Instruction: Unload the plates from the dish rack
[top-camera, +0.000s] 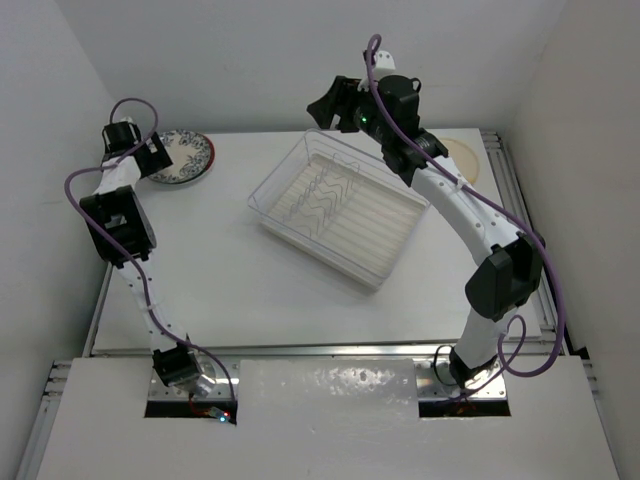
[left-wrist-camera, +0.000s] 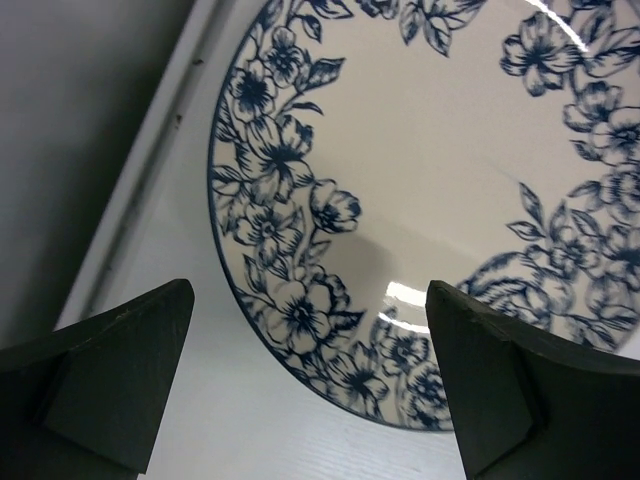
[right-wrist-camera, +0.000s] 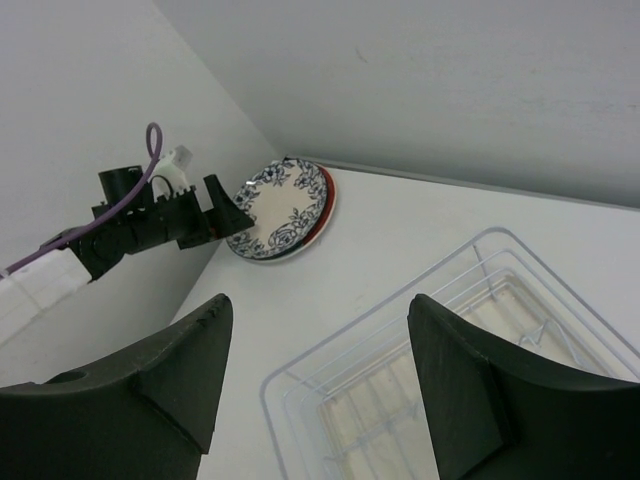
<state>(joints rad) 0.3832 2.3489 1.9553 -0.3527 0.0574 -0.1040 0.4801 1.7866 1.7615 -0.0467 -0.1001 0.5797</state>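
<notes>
The white plate with blue flowers (left-wrist-camera: 420, 190) lies flat at the table's far left corner, on top of a red-rimmed plate (right-wrist-camera: 326, 205). This stack of plates (top-camera: 188, 157) is free of both grippers. My left gripper (left-wrist-camera: 310, 370) stands wide open just off the stack's near edge, with nothing between its fingers (left-wrist-camera: 110, 380). The dish rack (top-camera: 372, 228) sits mid-table with only bare wire dividers (top-camera: 322, 197) in it. Above its far corner hangs my right gripper (top-camera: 325, 108), open and empty. A cream plate (top-camera: 464, 158) lies at the far right, partly hidden by the right arm.
Walls close in on the left, the back and the right of the table. The left arm (top-camera: 120, 225) runs along the left edge and its gripper (right-wrist-camera: 222, 212) shows beside the plate stack (right-wrist-camera: 282, 212). The right arm (top-camera: 470, 215) arches over the right side. The dish rack's clear rim (right-wrist-camera: 400, 302) lies below the right fingers.
</notes>
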